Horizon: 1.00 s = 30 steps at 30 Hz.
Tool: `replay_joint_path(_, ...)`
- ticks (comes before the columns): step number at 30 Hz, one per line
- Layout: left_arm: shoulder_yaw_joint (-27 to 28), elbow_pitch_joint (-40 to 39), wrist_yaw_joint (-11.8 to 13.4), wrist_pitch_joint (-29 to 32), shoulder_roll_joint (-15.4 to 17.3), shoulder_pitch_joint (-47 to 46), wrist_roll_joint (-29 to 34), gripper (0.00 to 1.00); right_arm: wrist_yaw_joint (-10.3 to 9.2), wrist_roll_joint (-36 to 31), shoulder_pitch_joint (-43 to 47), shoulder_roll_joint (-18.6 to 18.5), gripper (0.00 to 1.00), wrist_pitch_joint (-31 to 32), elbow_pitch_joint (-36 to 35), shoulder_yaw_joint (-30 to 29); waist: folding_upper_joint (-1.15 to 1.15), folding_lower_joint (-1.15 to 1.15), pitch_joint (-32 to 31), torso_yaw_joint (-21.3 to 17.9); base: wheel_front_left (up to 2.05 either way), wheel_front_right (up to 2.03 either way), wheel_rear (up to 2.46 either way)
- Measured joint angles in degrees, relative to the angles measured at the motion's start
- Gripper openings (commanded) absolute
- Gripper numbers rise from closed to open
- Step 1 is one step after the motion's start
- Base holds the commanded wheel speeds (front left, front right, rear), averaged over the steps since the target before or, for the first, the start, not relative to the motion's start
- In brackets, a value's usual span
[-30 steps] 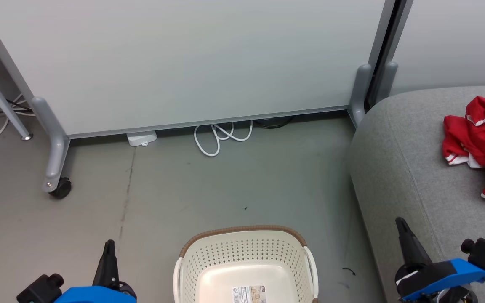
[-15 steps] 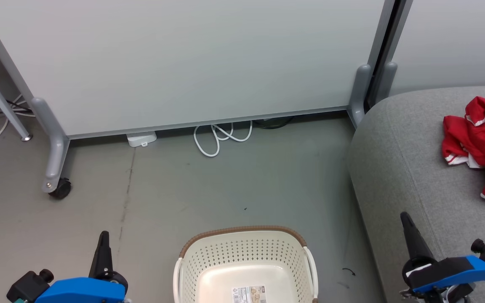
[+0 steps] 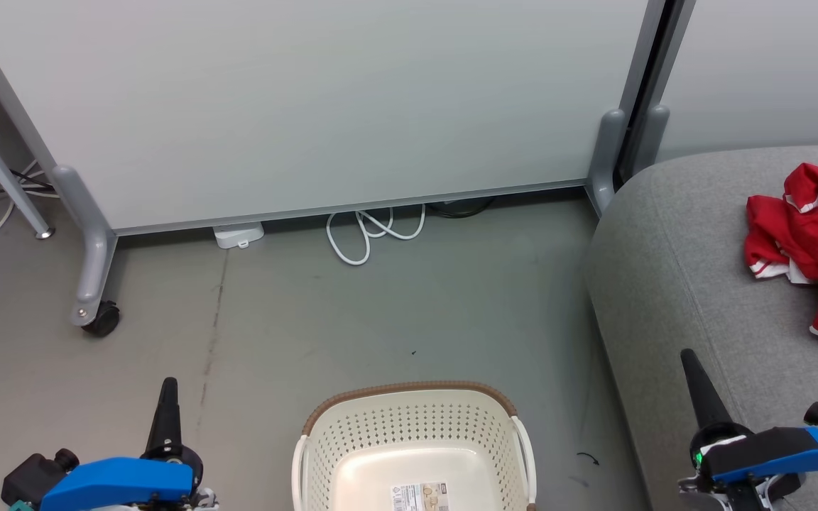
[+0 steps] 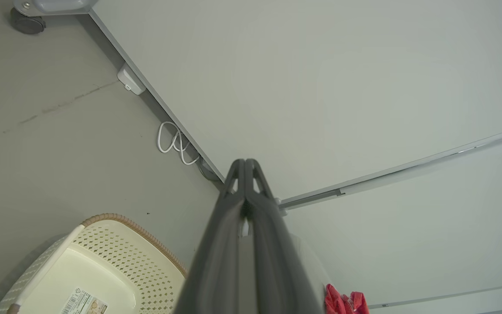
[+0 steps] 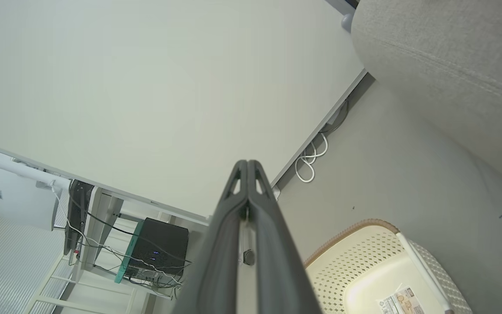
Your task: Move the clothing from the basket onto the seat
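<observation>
Our left gripper [image 3: 168, 385] and right gripper [image 3: 686, 355] both have their fingers pressed together on nothing, flanking the basket [image 3: 409, 389], whose visible base lies bare. The clothing [image 3: 817, 248] sits crumpled on the seat [image 3: 679, 284], well beyond the right gripper. We judge it light, limp and unslippery; a raised fold would give the best pinch.
</observation>
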Motion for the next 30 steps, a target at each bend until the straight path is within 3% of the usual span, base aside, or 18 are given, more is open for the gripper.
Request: replay_joint_path(30, 2.2, -2.4, 0.0, 4.1, -0.2, -1.9, -14.0, 0.0, 0.0, 16.2, -1.2, 0.0, 0.0, 1.9, -0.7, -1.1, 0.0, 0.0, -0.2, -0.1, 0.0, 0.0, 0.0)
